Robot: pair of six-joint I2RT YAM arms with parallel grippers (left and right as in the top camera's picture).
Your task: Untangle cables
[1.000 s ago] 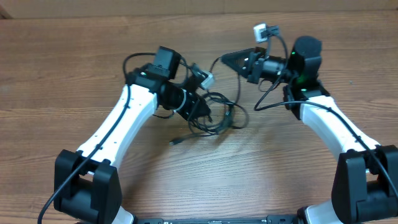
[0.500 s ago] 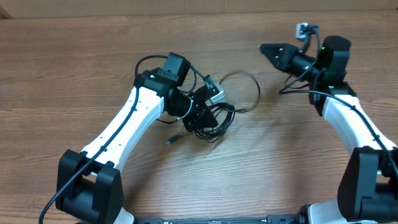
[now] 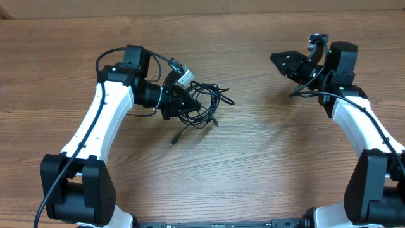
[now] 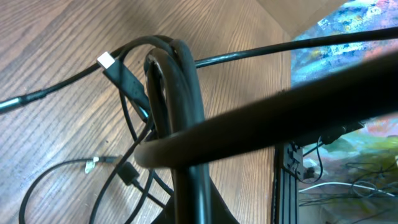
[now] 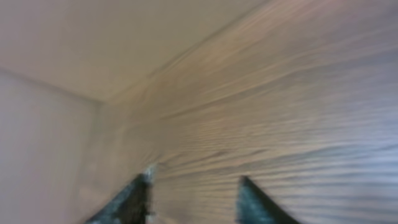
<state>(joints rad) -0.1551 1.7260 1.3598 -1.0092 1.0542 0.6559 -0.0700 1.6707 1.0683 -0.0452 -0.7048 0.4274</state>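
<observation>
Left claw (image 3: 179, 101): is staying out of plain sight at its tips, but is squeezing fully closed and pinching strands of the cables (image 3: 204, 104).
Cables: are hanging in 1 tangled bunch of loops above the surface (image 3: 253, 164), touching the left claw's tip.
Loose end (image 3: 174, 142): is trailing out of the bunch toward the near edge.
Left wrist view: 2 strands are arching up together (image 4: 177, 81); a silver-tipped plug (image 4: 106, 60) is hanging above the wood.
Right claw (image 3: 283, 60): is holding its fingers (image 5: 134, 196) apart, gripping nothing, over the far right, well apart from the cables.
</observation>
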